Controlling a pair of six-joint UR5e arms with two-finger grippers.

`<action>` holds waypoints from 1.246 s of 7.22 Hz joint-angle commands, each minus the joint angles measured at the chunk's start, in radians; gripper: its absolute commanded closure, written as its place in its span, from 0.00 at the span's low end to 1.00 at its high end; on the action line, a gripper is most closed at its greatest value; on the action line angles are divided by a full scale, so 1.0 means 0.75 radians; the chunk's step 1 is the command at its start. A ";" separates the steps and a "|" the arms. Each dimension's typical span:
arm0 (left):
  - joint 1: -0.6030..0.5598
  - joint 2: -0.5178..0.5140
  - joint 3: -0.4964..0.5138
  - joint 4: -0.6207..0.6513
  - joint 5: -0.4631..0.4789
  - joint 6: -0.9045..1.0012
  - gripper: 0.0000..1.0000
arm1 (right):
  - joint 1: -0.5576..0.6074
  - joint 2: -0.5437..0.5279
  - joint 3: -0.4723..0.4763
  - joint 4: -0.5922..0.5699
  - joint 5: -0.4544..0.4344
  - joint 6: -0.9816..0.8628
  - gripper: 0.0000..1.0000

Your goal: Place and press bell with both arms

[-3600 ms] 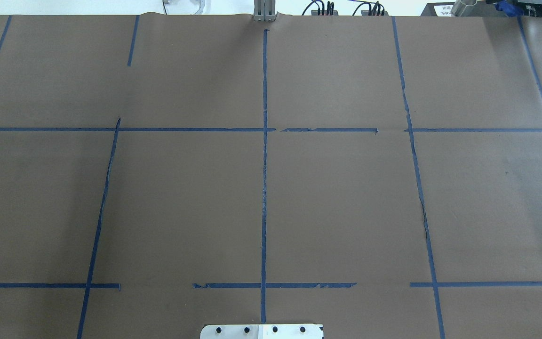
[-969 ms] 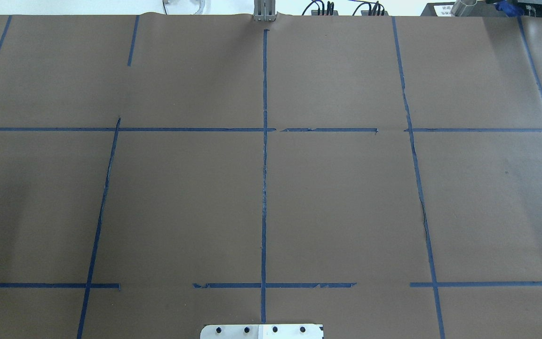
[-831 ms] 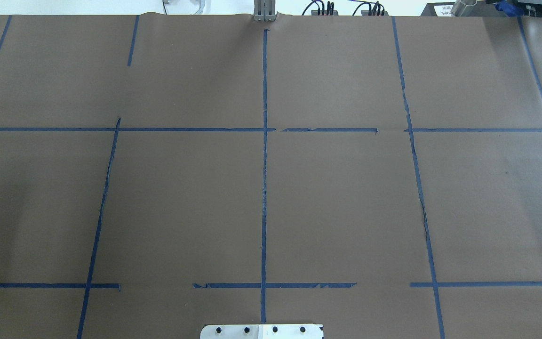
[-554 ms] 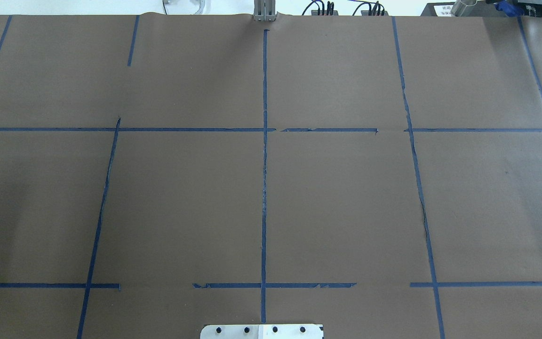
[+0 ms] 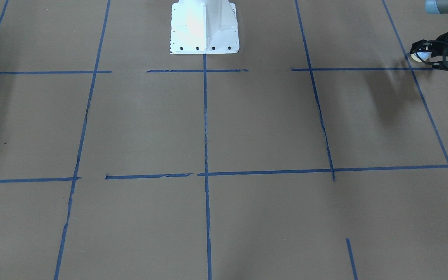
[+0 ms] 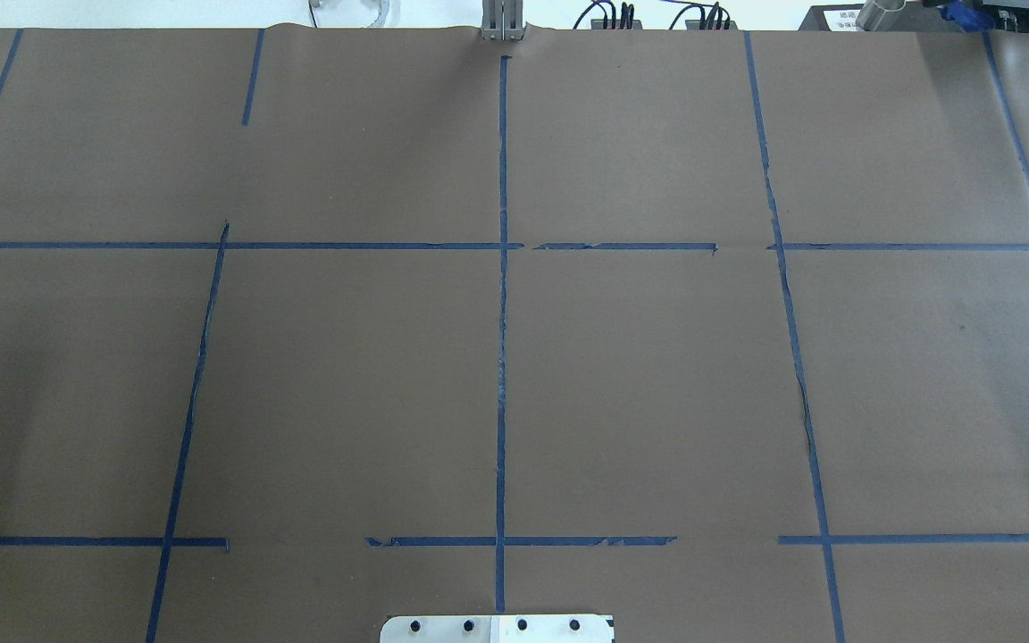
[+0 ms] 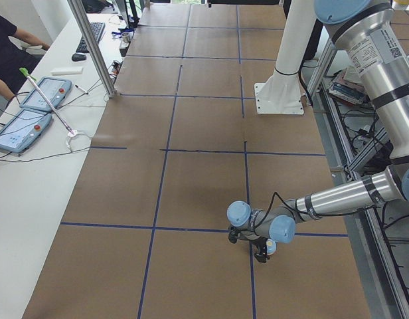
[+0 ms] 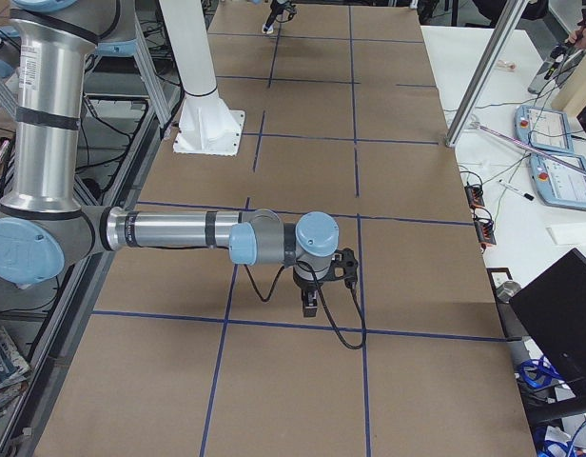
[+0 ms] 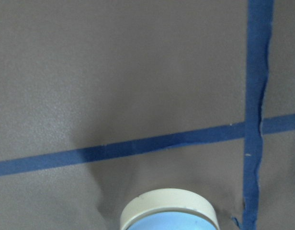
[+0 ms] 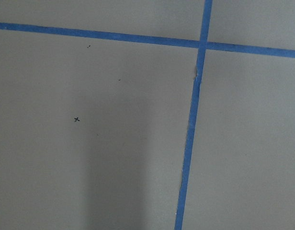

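The bell (image 5: 417, 57) is light blue with a cream base. It sits between the black fingers of my left gripper (image 5: 420, 52), low over the brown table (image 5: 263, 124) near a blue tape crossing at the table's left end. It also shows in the left wrist view (image 9: 169, 213) and the exterior left view (image 7: 271, 248). My left gripper (image 7: 261, 247) is still open and starting to close on it. My right gripper (image 8: 312, 303) points down over the table's right part. I cannot tell whether it is open or shut. No arm shows in the overhead view.
The white pedestal (image 5: 204, 27) stands at the robot's edge of the table. A blue tape grid (image 6: 502, 357) covers the brown paper. A side bench with tablets (image 7: 32, 113) and a metal post (image 7: 91, 46) lies along the far edge.
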 commanded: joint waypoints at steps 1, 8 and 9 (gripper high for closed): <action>0.000 0.002 -0.001 -0.025 -0.003 -0.003 0.73 | 0.000 0.000 0.000 0.002 0.001 -0.002 0.00; 0.022 -0.607 -0.443 -0.150 -0.211 -1.116 0.96 | -0.006 0.002 0.002 0.002 -0.003 -0.006 0.00; 0.112 -0.763 -0.400 -0.148 -0.201 -1.258 0.95 | -0.008 0.004 0.002 0.002 -0.003 -0.006 0.00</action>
